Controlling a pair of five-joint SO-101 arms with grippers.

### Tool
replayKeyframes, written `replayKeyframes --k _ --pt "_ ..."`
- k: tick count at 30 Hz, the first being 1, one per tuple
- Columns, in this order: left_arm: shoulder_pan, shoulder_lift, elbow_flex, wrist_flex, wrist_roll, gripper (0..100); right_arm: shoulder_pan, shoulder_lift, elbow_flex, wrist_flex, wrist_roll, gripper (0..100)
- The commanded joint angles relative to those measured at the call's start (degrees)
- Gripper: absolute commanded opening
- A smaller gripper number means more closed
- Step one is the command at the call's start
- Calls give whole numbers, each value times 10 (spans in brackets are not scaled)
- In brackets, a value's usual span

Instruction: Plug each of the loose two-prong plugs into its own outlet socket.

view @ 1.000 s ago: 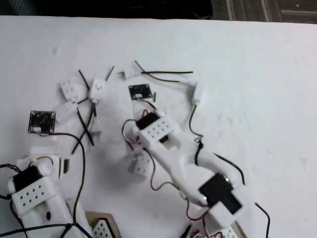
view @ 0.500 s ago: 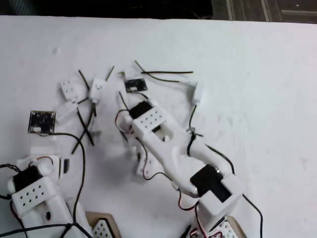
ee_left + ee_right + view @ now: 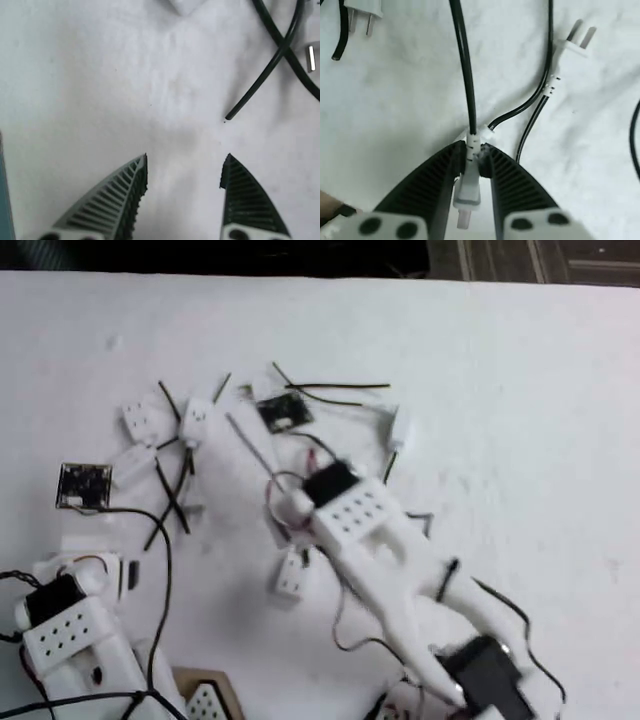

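Plug pickup in hand: right gripper (image 3: 472, 150) clamps plug (image 3: 466, 192), cord (image 3: 465, 75) running ahead; next move likely needs alignment with socket (image 3: 291, 576) alongside.

Fixed overhead, well back: looks steeply down across the whole white tabletop (image 3: 520, 390). Mounted on the left wrist: peers straight down past the parted left pincer (image 3: 186, 159) at the tabletop, very near. Mounted on the right wrist: equally near, sights along the right pincer (image 3: 471, 149) clamping a plug (image 3: 467, 187). Shared between overhead and left wrist: crossed black cords (image 3: 172, 497), left of centre overhead.
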Motion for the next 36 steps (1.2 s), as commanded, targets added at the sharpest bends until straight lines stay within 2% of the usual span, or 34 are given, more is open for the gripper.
replayKeyframes --k 1,6,11,17,19,26,36 --pt "46 -10 -11 -3 7 245 38 -120 53 -46 8 16" --pt "149 -10 -28 47 13 245 96 -267 105 -53 6 16" --pt "297 -7 -66 89 89 246 139 -388 157 -54 4 16" --pt "450 22 -105 122 98 250 191 -498 214 -55 4 16" --pt "476 65 -128 123 99 250 204 -520 226 -55 4 16" --pt "544 256 -267 166 178 299 235 -542 237 -65 4 16" --pt "647 290 -289 140 287 303 271 -545 237 -66 8 16"
